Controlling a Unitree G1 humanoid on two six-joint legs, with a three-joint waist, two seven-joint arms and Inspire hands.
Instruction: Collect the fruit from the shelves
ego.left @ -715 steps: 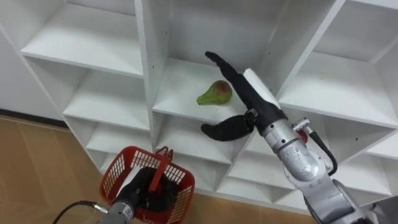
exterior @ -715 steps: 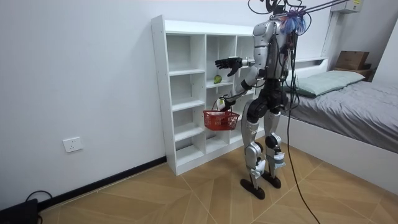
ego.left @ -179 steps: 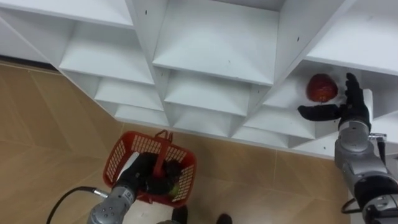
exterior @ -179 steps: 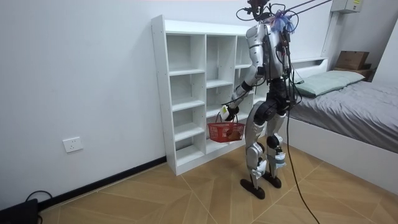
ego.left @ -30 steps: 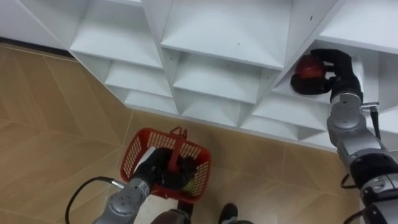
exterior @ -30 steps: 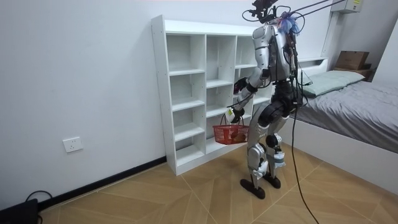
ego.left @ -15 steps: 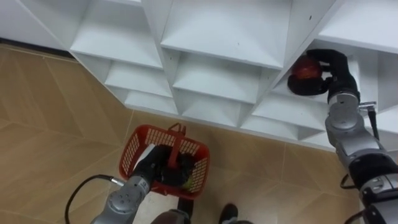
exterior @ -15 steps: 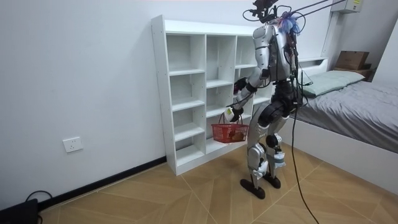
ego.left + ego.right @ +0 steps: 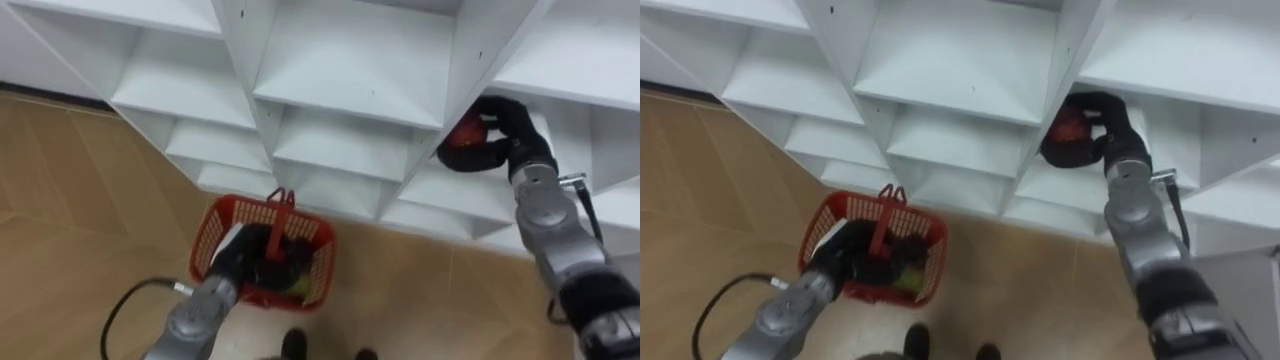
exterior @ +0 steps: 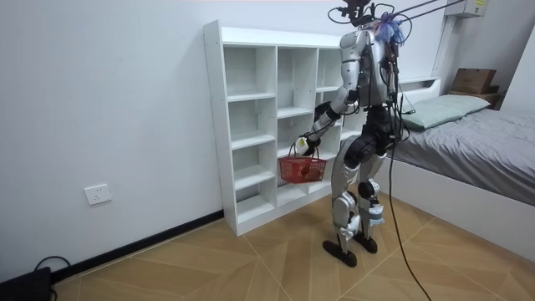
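Both hands are busy. The right arm stretches forward into a compartment on the right side of the white closet (image 9: 340,60). There the right hand (image 9: 512,128) is clamped over the red fruit (image 9: 462,131), fingers curled round it at the shelf's front edge. The left arm hangs low and bent. The left hand (image 9: 238,256) grips the handle of the red basket (image 9: 322,265), which hangs just in front of the shelves, above the wooden floor (image 9: 70,200).

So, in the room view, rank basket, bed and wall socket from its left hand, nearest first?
1. Basket: hangs from the left hand.
2. Bed: behind the robot, room view's right.
3. Wall socket: far off, room view's left.
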